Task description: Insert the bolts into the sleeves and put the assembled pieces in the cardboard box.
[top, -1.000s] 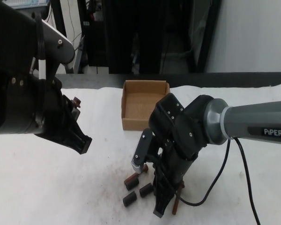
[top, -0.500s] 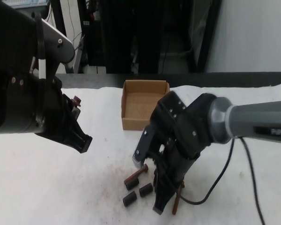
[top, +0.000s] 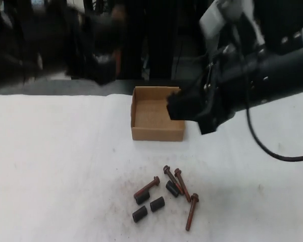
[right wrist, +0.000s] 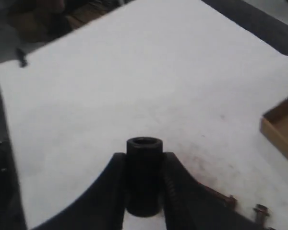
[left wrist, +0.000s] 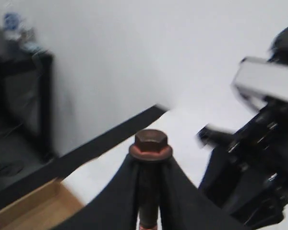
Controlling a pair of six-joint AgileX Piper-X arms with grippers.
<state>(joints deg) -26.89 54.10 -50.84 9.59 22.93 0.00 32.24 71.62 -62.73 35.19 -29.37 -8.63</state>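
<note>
Holding, left gripper (left wrist: 149, 167): fingers pinched tight on one bolt (left wrist: 150, 143); the hex head sticks out on one side of the fingers and the shank runs across between them.
Holding, right gripper (right wrist: 144, 165): fingers closed around one sleeve (right wrist: 144, 146); the sleeve stands crosswise to the fingers, with an open end showing on the camera's side.
Key relation: the bolt's long axis and the sleeve's bore each run across their own gripper's fingers. Mating them looks like a matter of bringing the bolt end-on to the bore, across the fingers, until both axes share one line. The bolt's free end is hidden, so I cannot tell how much shank is available to enter the bore.
Gap between the two: the left wrist view shows the right arm (left wrist: 259, 158) farther off. The two held parts seem well apart, not yet lined up.
Cardboard box (top: 157, 134): open, on the bench (top: 50, 166), beyond the loose parts; nothing visible inside.
Loose bolts (top: 147, 187): four, lying flat near the front of the bench at differing angles.
Loose sleeves (top: 157, 203): four, lying among those bolts, one between two of them.
Count in all: five bolts and five sleeves, one of each held.
Progress, as a judgement: first pair in hand, none assembled.
</note>
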